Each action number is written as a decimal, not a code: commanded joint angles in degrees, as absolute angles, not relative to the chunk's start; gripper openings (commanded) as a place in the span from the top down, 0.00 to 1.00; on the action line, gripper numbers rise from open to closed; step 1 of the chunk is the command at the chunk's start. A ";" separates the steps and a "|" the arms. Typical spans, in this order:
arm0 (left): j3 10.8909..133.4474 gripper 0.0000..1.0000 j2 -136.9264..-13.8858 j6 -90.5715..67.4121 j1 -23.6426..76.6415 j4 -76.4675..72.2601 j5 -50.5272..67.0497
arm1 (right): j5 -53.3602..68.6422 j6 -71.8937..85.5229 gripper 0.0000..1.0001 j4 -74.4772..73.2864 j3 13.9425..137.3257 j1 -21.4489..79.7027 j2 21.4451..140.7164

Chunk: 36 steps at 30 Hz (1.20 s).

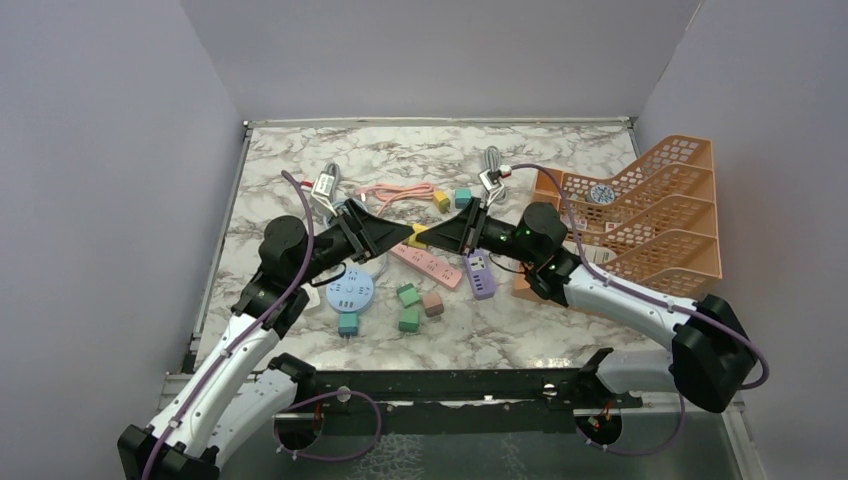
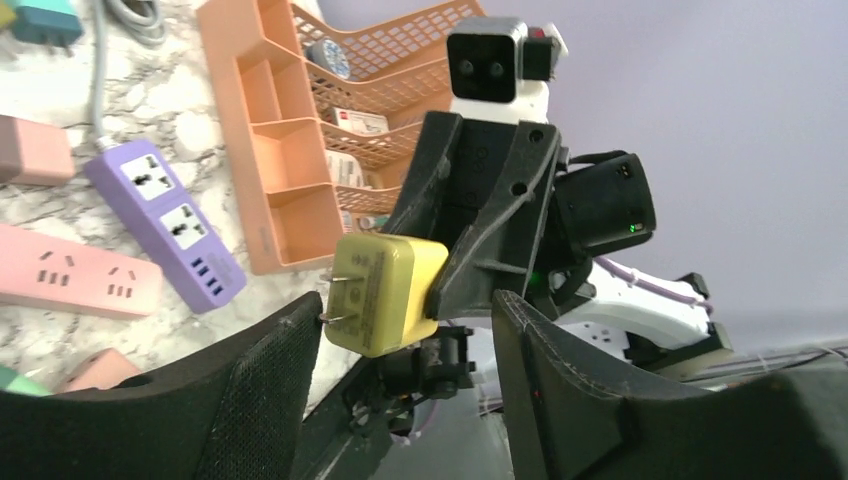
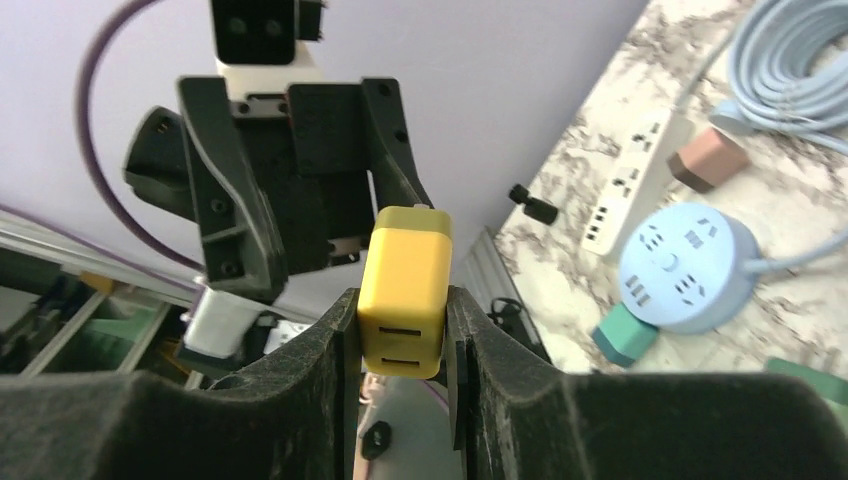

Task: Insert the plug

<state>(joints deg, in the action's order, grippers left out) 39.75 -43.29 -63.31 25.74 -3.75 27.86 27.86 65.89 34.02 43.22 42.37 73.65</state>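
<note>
Currently your right gripper point(image 3: 402, 325) is clamped tight on the yellow plug point(image 3: 404, 290), its two fingers pressed against the plug's sides. It holds the plug up in the air over the middle of the marble table point(image 1: 480, 335). Your left gripper point(image 2: 405, 305) faces it nose to nose with its jaws parted about halfway. The plug sits in the gap between its fingers point(image 2: 265, 385), with the metal prongs pointing at one pad and seeming just to touch it, while the other pad stands clear — the left claw has hold of nothing. Below the pair, the pink power strip point(image 1: 425, 265) and the purple power strip point(image 1: 480, 275) lie just beside each other. The round blue socket hub point(image 1: 350, 291) is near your left arm, and the orange rack point(image 1: 650, 215) stands off to the right.
</note>
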 commanded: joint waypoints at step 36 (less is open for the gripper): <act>36.87 0.06 -38.62 -27.04 25.82 24.79 8.66 | 4.42 10.20 0.99 -50.21 81.06 32.62 98.29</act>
<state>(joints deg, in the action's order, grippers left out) 39.18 -40.99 -30.83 25.71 24.18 10.57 2.92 13.23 -49.91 79.09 33.58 96.29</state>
